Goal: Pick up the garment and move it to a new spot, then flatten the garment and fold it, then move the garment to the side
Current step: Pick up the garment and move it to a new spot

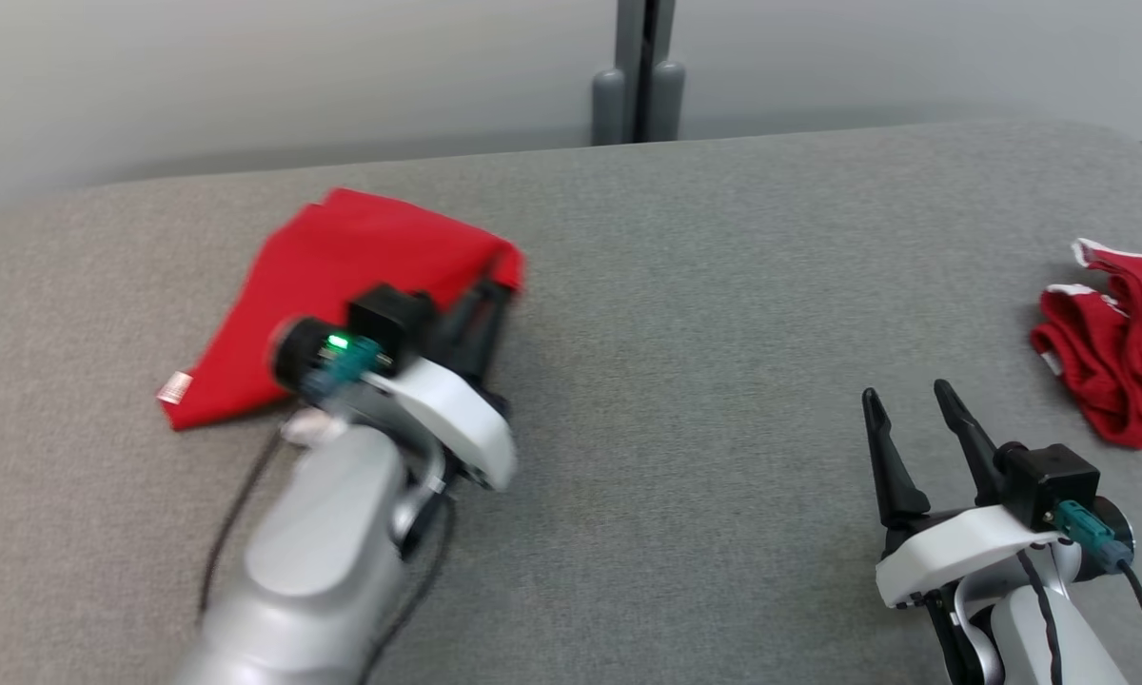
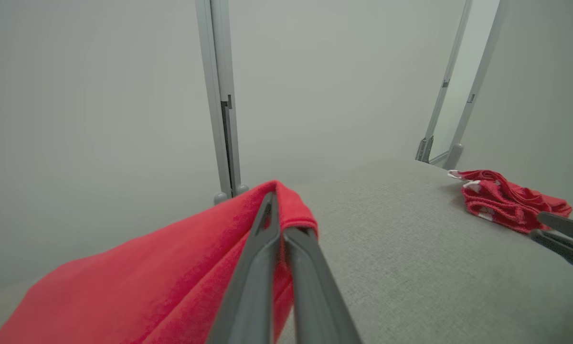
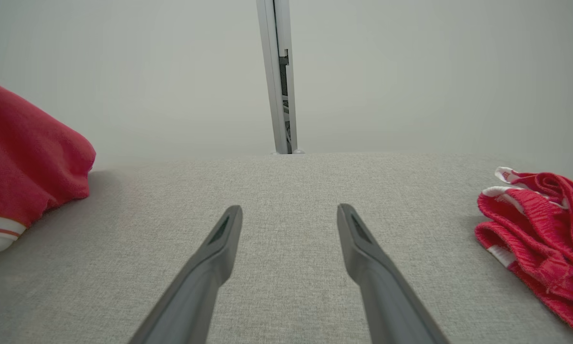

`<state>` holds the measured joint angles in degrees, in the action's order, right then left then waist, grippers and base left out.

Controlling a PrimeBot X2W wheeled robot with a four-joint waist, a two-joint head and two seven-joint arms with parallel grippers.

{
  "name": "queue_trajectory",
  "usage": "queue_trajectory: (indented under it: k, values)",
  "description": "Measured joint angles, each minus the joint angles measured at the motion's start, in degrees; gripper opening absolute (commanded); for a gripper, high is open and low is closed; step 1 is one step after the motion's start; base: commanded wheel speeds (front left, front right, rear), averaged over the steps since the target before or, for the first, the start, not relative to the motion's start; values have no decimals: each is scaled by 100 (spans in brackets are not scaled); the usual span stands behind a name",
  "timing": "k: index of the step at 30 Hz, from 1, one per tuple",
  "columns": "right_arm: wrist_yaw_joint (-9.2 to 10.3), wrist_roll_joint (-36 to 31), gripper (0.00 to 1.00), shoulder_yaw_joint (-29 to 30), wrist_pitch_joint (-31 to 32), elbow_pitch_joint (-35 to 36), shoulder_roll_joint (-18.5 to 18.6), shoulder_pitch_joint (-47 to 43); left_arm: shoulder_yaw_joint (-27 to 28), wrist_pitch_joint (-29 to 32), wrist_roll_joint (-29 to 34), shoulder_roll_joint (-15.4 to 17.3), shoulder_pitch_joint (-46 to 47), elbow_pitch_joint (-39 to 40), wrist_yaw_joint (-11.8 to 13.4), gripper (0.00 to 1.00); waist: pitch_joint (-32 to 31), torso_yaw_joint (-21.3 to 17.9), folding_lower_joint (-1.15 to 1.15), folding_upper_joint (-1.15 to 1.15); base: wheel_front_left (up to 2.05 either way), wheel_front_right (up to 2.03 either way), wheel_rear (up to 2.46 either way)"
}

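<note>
Pinching the right-hand edge of the red garment [image 1: 343,266], the left gripper [image 1: 493,295] had its two dark fingers pressed together on a fold of the cloth. The garment lay at the left of the grey upholstered surface [image 1: 704,333], towards the far edge. In the left wrist view the gripped edge stood tented up over the fingertips while the rest sloped away to the surface. A small white label [image 1: 174,387] showed at its near-left corner, and a thin dark cable [image 1: 238,514] ran alongside the left forearm.

The right gripper [image 1: 906,392] sat over the near-right part of the surface with its fingers spread wide, gripping nothing and pointing away from the robot. Just beyond it to the right, at the surface's right edge, lay a crumpled red garment with white trim [image 1: 1118,371], well apart from the held one. Behind the surface a grey post [image 1: 639,76] rose against a pale wall [image 1: 247,67].
</note>
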<state>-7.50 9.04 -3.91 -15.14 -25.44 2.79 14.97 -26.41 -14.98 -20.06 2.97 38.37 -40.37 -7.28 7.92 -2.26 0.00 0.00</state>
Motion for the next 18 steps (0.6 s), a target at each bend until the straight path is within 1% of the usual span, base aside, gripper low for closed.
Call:
queue_trajectory:
  k: [2,3,8,11,14,15,16,17,18]
  values:
    - [0,13,100,-43,-1,-19,-2,-21,-587,0,-400,-10,-129,242,5,0,-47,-92,0,0,0,0,0]
    - [0,26,100,-48,-1,-33,-1,-32,-853,-1,-575,-14,-162,376,48,0,-66,-133,0,0,0,0,0]
    - [0,60,100,-58,-1,-70,-1,-63,-2116,-1,-1203,-24,-169,966,402,0,-128,-264,0,0,0,0,0]
    - [0,64,100,-55,-1,-81,-2,-86,-2497,-1,-1491,-25,-108,1258,669,0,-146,-289,0,0,0,0,0]
    - [0,93,100,-48,-1,-88,-1,-94,-2537,-1,-1535,-29,39,1239,977,0,-147,-293,0,0,0,0,0]
    - [0,108,100,-37,-1,-87,-1,-94,-2486,-1,-1530,-29,66,1180,1051,13,-146,-287,0,0,0,0,0]
    - [0,113,100,-29,-1,-88,-1,-94,-2398,-1,-1510,-27,70,1109,1111,53,-151,-277,0,0,0,0,0]
    - [0,114,100,-21,-1,-82,-1,-93,-2301,-1,-1467,-24,68,1012,1143,97,-159,-266,0,0,0,0,0]
    - [0,121,100,-12,0,-79,-1,-93,-2172,-1,-1405,-19,63,914,1165,100,-168,-251,0,0,0,0,0]
